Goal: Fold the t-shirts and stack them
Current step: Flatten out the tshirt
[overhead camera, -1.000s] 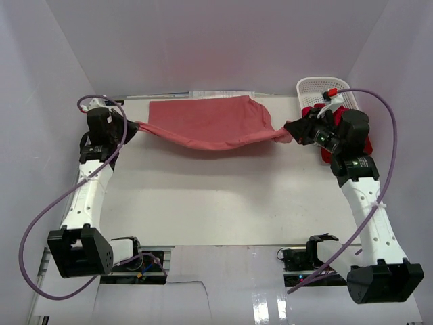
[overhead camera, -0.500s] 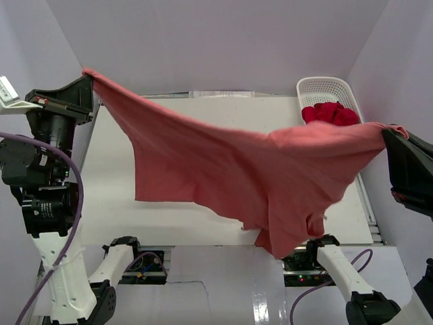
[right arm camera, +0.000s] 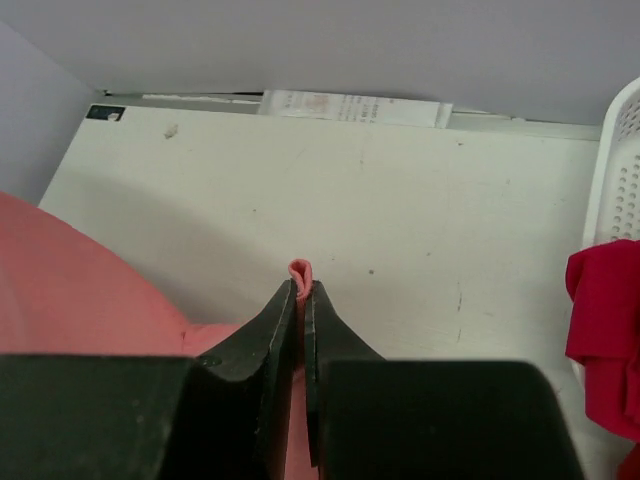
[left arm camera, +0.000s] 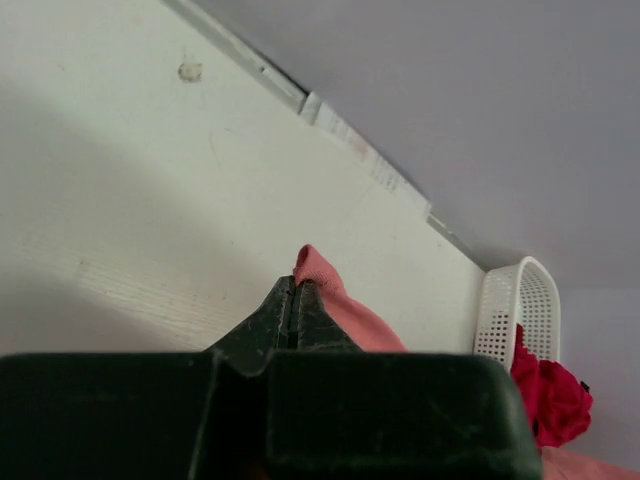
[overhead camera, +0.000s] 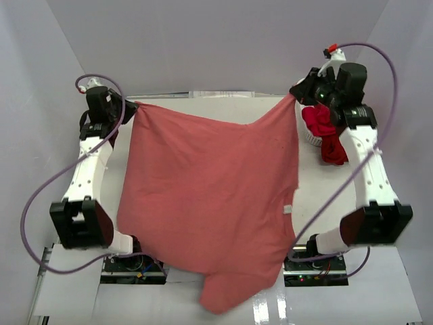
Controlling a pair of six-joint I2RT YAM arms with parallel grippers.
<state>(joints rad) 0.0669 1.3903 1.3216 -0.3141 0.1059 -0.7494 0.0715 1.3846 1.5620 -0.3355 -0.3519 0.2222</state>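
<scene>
Flick under way: shirt aloft and spread.

Top view: the dusty salmon-red soft cloth t-shirt [overhead camera: 210, 196], airborne half a second ago, is still in the air above the white table [overhead camera: 331, 203], its lower end overhanging the near edge. My left gripper [overhead camera: 132, 108] and right gripper [overhead camera: 295, 95] hold its far corners. Left wrist: jaws clamped on cloth. Right wrist: likewise, pinching a pink nub. I judge folding can't begin yet.

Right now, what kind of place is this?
Probably a lab robot cell, not a home: plain pale walls box in a white table, and the left gripper and right gripper hold a salmon t-shirt.
</scene>
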